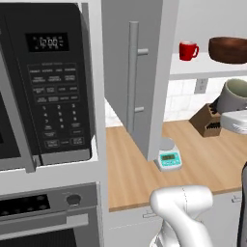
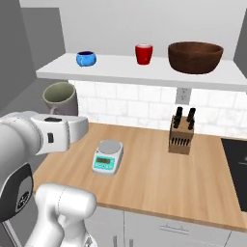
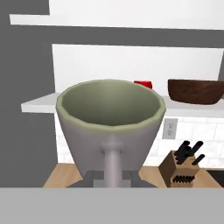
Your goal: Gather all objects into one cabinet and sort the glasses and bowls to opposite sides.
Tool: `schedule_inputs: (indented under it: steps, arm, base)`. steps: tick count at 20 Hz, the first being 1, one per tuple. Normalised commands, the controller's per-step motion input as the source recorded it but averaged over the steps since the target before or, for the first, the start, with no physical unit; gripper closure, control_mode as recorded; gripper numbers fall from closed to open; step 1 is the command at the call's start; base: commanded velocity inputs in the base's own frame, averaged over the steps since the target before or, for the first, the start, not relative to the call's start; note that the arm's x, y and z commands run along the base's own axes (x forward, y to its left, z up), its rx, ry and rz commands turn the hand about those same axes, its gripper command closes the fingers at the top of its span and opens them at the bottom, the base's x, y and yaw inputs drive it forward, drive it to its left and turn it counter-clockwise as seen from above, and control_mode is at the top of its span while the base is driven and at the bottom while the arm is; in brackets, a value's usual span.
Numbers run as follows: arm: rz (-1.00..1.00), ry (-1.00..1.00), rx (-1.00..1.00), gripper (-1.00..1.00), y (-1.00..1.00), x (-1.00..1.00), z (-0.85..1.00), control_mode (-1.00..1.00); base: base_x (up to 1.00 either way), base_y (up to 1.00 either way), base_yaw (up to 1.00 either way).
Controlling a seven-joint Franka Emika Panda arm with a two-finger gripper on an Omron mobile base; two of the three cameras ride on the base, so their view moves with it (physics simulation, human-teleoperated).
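Note:
My gripper (image 3: 113, 176) is shut on the handle of a grey mug (image 3: 109, 118) with a pale green inside, held upright in front of the hand. That grey mug (image 2: 59, 98) hangs just below the left end of the open cabinet shelf (image 2: 120, 71). On the shelf stand a small blue vessel (image 2: 86, 59) at the left, a red mug (image 2: 144, 53) in the middle and a wide dark brown bowl (image 2: 195, 56) at the right. From the left base, the held mug (image 1: 236, 92) sits under the brown bowl (image 1: 229, 49).
A cabinet door (image 1: 137, 72) stands open left of the shelf. On the wooden counter (image 2: 144, 178) are a kitchen scale (image 2: 107, 157) and a knife block (image 2: 181, 135). A microwave (image 1: 48, 82) and oven (image 1: 48, 212) fill the left; a dark cooktop (image 2: 237, 164) lies at the right.

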Motion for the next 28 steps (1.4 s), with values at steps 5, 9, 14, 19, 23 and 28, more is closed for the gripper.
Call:
schedule_inputs:
  steps: [5, 9, 14, 19, 23, 28]
  arm:
    - [0.0, 0.0, 0.0, 1.0, 0.0, 0.0, 0.0, 1.0]
    - [0.0, 0.13, 0.0, 1.0, 0.0, 0.26, 0.29, -1.0]
    - [-0.04, 0.42, 0.0, 1.0, 0.01, 0.72, 0.95, -1.0]
    - [-0.03, 0.49, 0.0, 1.0, 0.0, 0.21, 0.9, -1.0]
    - [0.0, 0.03, 0.0, 1.0, -0.06, -0.78, 0.0, -1.0]
    - [0.09, -0.43, 0.02, 1.0, 0.0, -0.7, -0.03, -1.0]
  base:
    - [0.08, 0.0, 0.0]
    - [0.03, 0.0, 0.0]
    - [0.0, 0.0, 0.0]
    - [0.0, 0.0, 0.0]
    - [0.0, 0.0, 0.0]
    - [0.0, 0.0, 0.0]
